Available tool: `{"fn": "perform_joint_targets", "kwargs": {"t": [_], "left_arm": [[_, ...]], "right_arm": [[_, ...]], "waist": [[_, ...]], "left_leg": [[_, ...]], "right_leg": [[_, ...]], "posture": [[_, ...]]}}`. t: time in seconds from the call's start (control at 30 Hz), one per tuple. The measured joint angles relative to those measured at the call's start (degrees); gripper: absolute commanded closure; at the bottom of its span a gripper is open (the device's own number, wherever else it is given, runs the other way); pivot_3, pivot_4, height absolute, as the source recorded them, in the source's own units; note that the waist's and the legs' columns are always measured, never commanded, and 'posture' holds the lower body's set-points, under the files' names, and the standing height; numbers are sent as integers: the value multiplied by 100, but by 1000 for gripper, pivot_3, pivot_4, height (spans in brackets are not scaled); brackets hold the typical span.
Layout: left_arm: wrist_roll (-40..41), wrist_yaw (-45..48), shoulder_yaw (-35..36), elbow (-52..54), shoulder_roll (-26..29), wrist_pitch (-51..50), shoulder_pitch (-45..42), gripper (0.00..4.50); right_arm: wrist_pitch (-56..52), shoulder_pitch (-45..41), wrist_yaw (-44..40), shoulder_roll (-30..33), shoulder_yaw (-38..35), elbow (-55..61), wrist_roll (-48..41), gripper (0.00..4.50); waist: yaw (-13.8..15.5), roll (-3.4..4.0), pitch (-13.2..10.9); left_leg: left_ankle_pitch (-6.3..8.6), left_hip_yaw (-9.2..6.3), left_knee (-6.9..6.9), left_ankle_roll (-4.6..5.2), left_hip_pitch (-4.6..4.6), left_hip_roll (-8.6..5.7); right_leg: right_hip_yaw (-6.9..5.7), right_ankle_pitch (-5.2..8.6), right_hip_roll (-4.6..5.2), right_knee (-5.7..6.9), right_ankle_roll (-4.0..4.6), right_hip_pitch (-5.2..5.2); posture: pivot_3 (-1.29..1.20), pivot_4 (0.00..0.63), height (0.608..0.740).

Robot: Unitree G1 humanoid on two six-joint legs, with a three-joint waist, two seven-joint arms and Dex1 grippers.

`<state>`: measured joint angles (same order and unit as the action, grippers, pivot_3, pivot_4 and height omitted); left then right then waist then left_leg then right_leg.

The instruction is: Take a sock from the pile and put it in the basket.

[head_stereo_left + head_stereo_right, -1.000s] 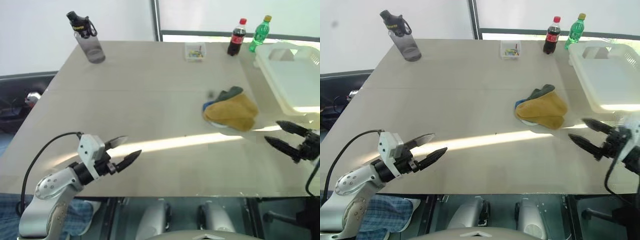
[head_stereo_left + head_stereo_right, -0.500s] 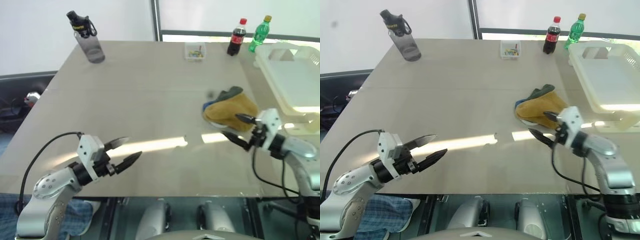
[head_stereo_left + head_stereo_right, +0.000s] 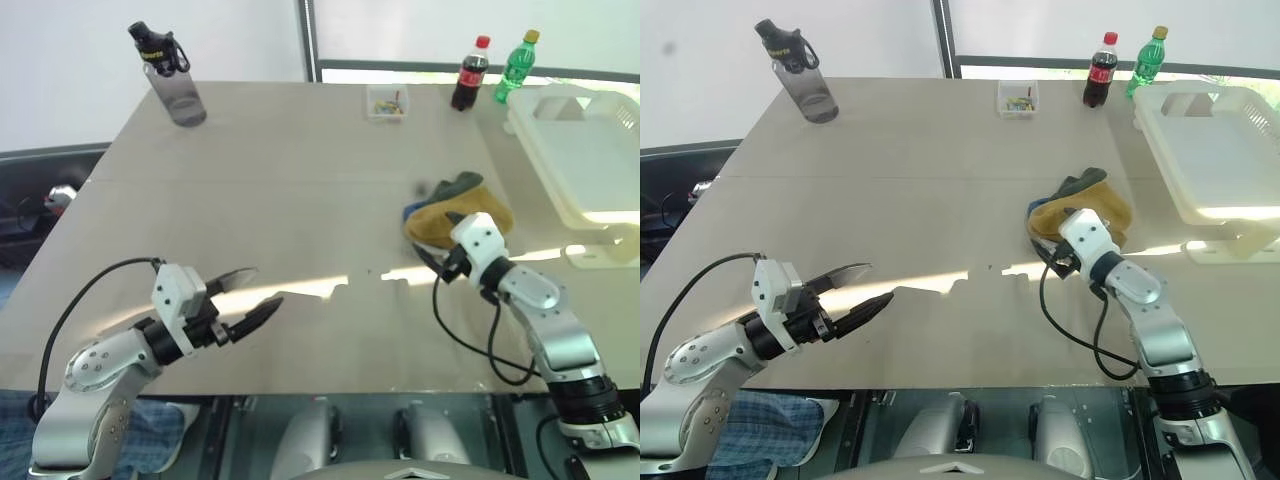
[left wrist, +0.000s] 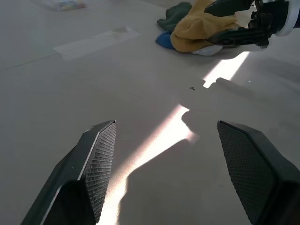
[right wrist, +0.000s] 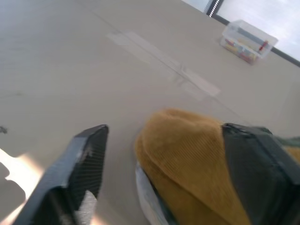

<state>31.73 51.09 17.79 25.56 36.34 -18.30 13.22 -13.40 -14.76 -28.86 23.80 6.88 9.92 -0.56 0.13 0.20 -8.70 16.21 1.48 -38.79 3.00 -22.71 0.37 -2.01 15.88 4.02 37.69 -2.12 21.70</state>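
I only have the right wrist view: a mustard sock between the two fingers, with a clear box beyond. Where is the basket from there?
Observer: The basket stands at the right edge of the table, beyond the pile and to the robot's right of it, not touching it.
Operator: Is the left arm anywhere near?
Observer: No. The left gripper hovers open over the near left part of the table, far from the pile.
Operator: What else is in the pile?
Observer: A dark grey-green sock pokes out behind the mustard sock, and a blue sock shows at its left edge.
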Motion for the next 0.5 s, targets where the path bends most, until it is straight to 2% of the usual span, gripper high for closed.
{"fn": "perform_joint_targets", "kwargs": {"t": [0.17,0.2,0.5], "left_arm": [[-2,9,-30,-38,-1,14,3,840],[-2,9,-33,-42,-1,19,1,840],[-18,-4,-51,-131,-40,124,-21,840]], "right_arm": [[7,-17,178,-63,78,-261,282,4322],[10,-36,188,-63,89,-296,311,4423],[174,-167,205,-27,112,-437,514,4423]], "waist": [[2,-1,-1],[-7,0,-1],[-71,-1,-1]], "left_leg": [[0,0,0,0,0,-1],[0,0,0,0,0,-1],[0,0,0,0,1,-1]], "right_leg": [[0,0,0,1,0,0],[0,0,-1,2,0,0],[0,0,-1,3,-1,0]], "posture": [[0,150,740],[0,150,740],[0,150,740]]}}
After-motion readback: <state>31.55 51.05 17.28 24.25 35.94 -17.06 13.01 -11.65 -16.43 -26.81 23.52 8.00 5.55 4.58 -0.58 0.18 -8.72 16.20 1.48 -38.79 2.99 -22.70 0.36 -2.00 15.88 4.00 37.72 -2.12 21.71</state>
